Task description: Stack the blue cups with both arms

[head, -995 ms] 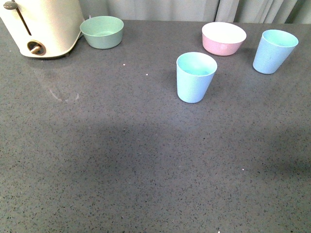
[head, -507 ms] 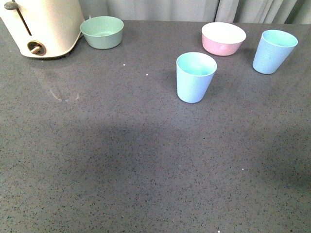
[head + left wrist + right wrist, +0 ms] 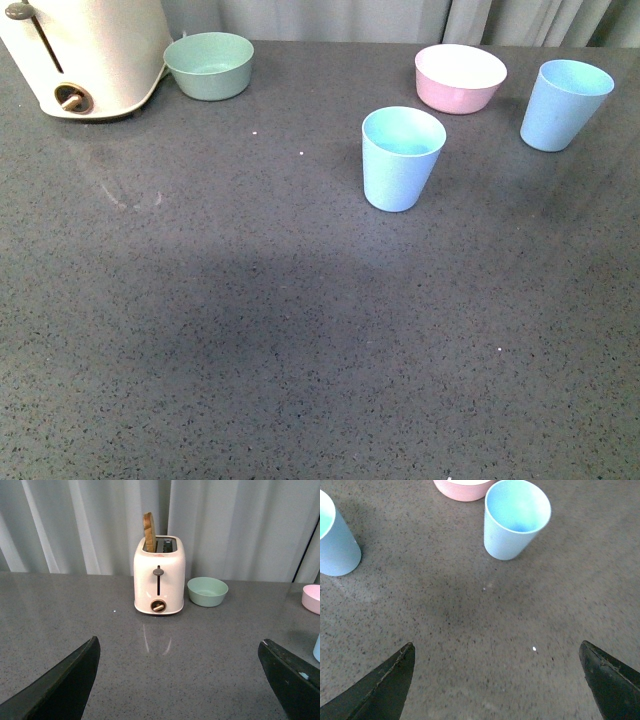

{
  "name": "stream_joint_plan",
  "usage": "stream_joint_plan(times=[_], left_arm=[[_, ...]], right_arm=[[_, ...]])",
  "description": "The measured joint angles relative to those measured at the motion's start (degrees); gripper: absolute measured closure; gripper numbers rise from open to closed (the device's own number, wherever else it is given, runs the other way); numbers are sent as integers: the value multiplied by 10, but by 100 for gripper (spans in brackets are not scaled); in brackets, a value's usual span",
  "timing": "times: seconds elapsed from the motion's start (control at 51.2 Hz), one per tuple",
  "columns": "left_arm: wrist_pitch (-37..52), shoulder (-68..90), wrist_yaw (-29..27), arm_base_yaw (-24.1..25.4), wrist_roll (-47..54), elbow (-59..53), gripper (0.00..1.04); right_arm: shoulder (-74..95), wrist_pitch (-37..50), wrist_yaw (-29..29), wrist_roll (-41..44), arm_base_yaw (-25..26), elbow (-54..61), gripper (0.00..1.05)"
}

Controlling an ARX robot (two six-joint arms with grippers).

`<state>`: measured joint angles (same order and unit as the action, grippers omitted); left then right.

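Two blue cups stand upright on the grey table (image 3: 250, 330), well apart. The middle cup (image 3: 402, 160) is nearer the robot. The right cup (image 3: 563, 105) is just beside the pink bowl (image 3: 460, 78). The right claw (image 3: 496, 647) is wide open and empty, with the right cup straight ahead of it. The left claw (image 3: 178, 642) is also wide open and empty. It faces the toaster (image 3: 159, 575), so the middle cup lies off toward the robot's right.

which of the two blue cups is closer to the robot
The middle blue cup, in front of the pink bowl. The far-right blue cup stands farther back, beside that bowl.
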<state>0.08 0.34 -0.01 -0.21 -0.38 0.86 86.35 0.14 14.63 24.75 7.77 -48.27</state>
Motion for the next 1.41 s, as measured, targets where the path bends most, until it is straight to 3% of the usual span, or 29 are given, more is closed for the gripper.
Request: stream_joint_plan(times=[0.156, 0.625, 1.288, 1.405], left_arm=[[0, 0, 0, 0, 0, 0, 9], [0, 0, 0, 0, 0, 0, 9], [0, 0, 0, 0, 0, 0, 9], [0, 0, 0, 0, 0, 0, 9]], right_arm=[[138, -36, -11, 28, -27, -145, 9], [337, -78, -34, 45, -58, -348, 9], [418, -116, -37, 52, -91, -441, 9], [426, -121, -44, 53, -91, -455, 24]])
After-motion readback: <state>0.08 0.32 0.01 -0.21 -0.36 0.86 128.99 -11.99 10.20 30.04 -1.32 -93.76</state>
